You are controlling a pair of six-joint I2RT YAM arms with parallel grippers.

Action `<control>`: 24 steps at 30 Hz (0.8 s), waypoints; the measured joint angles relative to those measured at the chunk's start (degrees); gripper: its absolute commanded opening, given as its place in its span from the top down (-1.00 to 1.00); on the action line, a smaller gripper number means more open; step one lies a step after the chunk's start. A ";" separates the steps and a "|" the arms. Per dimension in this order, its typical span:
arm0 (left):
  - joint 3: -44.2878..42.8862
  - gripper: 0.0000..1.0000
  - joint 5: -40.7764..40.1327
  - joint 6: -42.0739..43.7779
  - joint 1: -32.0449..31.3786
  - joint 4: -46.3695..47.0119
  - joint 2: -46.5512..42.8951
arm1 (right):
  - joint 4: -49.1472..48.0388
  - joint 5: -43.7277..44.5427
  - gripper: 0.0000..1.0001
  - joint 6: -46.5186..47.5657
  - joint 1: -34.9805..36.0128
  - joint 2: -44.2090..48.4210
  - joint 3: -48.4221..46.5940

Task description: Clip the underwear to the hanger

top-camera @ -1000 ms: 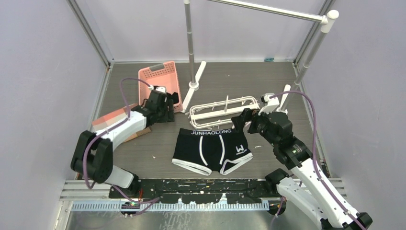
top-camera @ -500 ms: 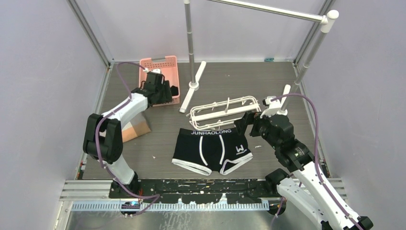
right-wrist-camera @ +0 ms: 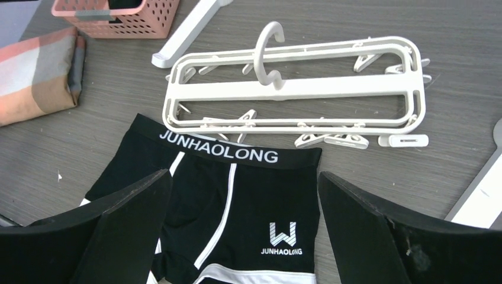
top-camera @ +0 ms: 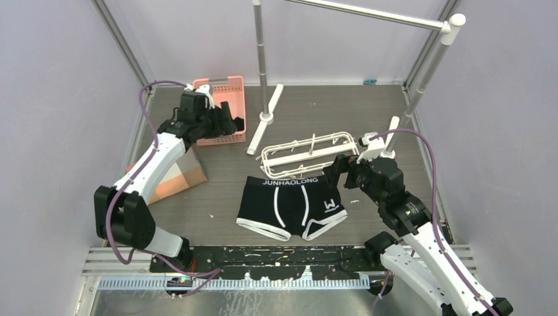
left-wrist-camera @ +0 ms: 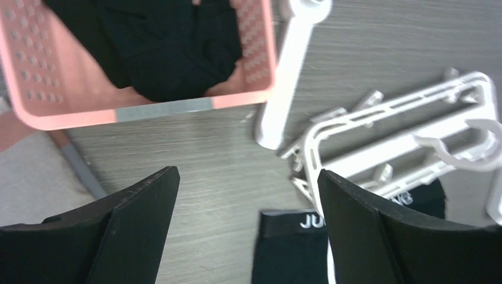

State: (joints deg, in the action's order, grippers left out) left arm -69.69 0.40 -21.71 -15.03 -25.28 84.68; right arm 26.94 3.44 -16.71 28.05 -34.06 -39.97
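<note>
Underwear (right-wrist-camera: 237, 201) legs partly hidden behind wide-open right gripper (right-wrist-camera: 244, 176); left gripper (left-wrist-camera: 248, 173) likewise wide, empty.

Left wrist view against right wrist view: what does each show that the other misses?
Only left wrist: more than a bit of the black clothes inside the pink basket. Only right wrist: the W logo on the underwear, its full waistband lettering, and a folded checked cloth. Both: the white hanger lying flat next to the waistband.

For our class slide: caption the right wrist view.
Open right gripper frames black lettered boxer briefs beside white plastic clip hanger.
</note>
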 measured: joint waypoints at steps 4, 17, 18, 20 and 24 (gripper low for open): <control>-2.43 -0.96 8.20 1.18 1.03 -3.56 -2.40 | -2.64 -1.16 -0.99 2.51 0.00 0.48 0.00; -6.78 -0.96 11.02 4.00 3.15 -22.47 -3.69 | -11.15 -9.57 -1.00 7.80 0.00 -9.97 -6.56; -6.91 -0.96 10.12 3.87 3.15 -23.89 -3.69 | -10.82 -9.53 -1.00 7.82 0.00 -11.08 -6.73; -7.17 -0.96 8.11 3.30 3.17 -26.27 -3.72 | -9.18 -9.46 -1.00 7.85 0.00 -11.26 -6.73; -7.21 -0.96 4.26 2.67 3.17 -28.65 -4.02 | -8.26 -8.39 -1.00 8.22 0.00 -10.14 -6.71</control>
State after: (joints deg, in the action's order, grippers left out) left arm -76.90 4.67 -19.05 -11.86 -53.93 80.66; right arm 18.68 -4.95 -8.49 28.05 -44.21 -46.68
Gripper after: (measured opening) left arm 0.980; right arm 0.998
